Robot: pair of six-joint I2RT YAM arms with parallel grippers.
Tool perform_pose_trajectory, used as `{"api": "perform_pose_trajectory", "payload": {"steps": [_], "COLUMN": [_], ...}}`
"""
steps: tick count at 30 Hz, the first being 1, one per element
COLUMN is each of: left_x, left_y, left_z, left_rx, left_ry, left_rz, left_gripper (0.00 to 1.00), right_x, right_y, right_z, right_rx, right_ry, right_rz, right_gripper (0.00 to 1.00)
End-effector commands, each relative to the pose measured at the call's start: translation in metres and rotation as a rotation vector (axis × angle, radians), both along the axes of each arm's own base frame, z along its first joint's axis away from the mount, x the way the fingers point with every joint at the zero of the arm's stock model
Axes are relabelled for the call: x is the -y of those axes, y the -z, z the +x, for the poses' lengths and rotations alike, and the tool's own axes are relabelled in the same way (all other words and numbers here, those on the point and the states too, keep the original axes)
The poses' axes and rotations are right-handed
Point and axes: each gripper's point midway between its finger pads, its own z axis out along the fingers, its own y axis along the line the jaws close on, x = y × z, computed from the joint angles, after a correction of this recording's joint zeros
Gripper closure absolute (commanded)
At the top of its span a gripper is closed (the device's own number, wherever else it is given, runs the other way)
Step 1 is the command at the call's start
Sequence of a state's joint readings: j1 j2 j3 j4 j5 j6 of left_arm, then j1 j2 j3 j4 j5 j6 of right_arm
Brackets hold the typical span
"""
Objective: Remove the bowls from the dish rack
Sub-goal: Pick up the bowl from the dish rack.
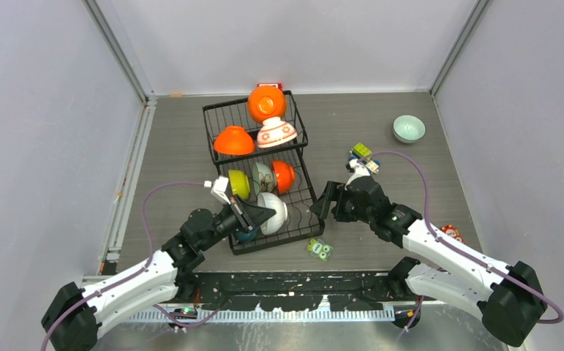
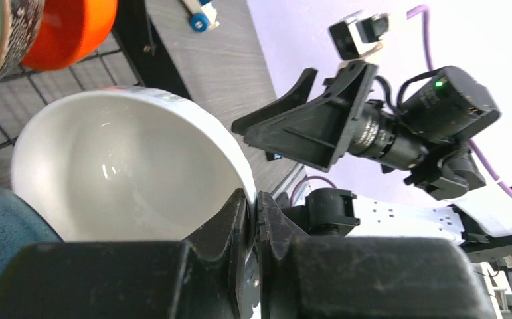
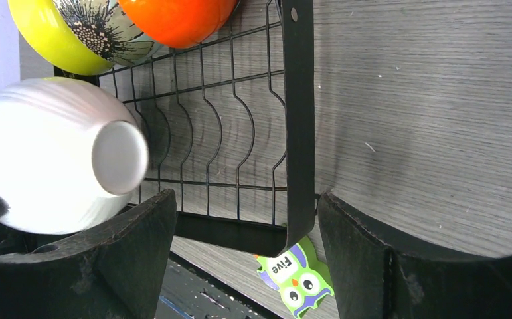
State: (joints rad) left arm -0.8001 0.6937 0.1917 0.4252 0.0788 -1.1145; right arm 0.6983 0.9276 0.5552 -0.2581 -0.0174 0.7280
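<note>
White bowl [image 2: 127,173] was clamped at rim by left fingers [image 2: 230,222], mid-unload; right fingers [image 3: 372,259] stood apart beside dish rack [image 3: 299,133]; next needed clean lift-out.

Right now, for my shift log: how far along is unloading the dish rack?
Done: one pale mint bowl on the table, outside the dish rack. In hand: the left gripper pinches the rim of the white bowl. Left: several other bowls, three orange, sit in the rack; the right gripper is open.

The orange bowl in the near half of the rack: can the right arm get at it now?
Probably yes: the right gripper is open beside the rack, and the orange bowl sits at that side, uncovered.
</note>
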Motion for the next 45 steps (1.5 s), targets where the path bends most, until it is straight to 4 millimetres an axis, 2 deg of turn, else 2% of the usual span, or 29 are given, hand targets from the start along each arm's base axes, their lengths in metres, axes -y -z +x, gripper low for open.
{"api": "perform_pose_trajectory", "payload": {"steps": [1,7,10,20,29,31,32,35,40,45], "left_x": [0.001,-0.001,0.000,0.008,0.013,0.015,0.018,0.024,0.026,0.020], "left_y": [-0.068,-0.066,-0.071,-0.103,-0.123,-0.128,-0.137,-0.147,-0.151,-0.149], "left_z": [0.000,-0.001,-0.002,-0.010,-0.016,-0.019,-0.024,-0.035,-0.047,-0.055], "left_rx": [0.157,0.155,0.170,0.239,0.287,0.308,0.338,0.387,0.443,0.541], "left_ry": [0.007,0.005,0.013,0.081,0.130,0.154,0.193,0.278,0.410,0.513], "left_rz": [-0.131,-0.124,-0.136,-0.167,-0.159,-0.141,-0.111,-0.037,0.151,0.352], "left_gripper": [1.00,1.00,1.00,1.00,1.00,1.00,1.00,1.00,1.00,1.00], "right_x": [-0.004,-0.003,-0.003,0.002,0.013,0.017,0.023,0.032,0.038,0.037], "right_y": [-0.012,-0.015,-0.019,-0.052,-0.080,-0.092,-0.107,-0.134,-0.177,-0.216], "right_z": [0.002,0.001,0.001,0.000,-0.001,-0.002,-0.004,-0.009,-0.021,-0.038], "right_rx": [0.039,0.044,0.051,0.108,0.165,0.186,0.214,0.254,0.301,0.323], "right_ry": [-0.007,-0.006,-0.005,-0.007,0.020,0.026,0.034,0.036,-0.002,-0.095], "right_rz": [0.032,0.035,0.041,0.054,0.054,0.056,0.052,0.051,0.060,0.064], "right_gripper": [0.18,0.19,0.18,0.18,0.18,0.18,0.18,0.17,0.15,0.13]}}
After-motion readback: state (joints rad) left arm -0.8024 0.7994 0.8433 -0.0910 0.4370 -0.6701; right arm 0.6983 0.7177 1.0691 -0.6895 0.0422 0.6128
